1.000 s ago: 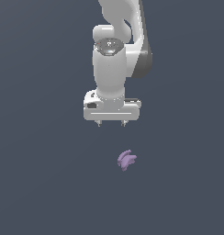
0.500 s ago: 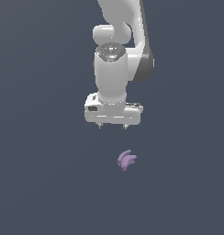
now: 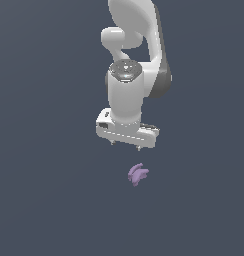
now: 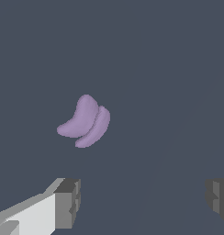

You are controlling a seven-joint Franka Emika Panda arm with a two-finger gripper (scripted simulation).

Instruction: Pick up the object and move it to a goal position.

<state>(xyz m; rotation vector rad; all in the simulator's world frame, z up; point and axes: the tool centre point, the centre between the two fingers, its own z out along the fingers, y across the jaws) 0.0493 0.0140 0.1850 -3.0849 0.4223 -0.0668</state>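
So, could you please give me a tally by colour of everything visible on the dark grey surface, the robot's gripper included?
Light-purple lobed lump: 1
White robot gripper with dark grey fingertips: 1
Total: 2

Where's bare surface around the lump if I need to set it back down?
Nearly everywhere: in the exterior view the dark surface is bare on all sides of the purple lump. The only crowded spot is just behind the lump, under the gripper, whose jaws stand wide apart in the wrist view.
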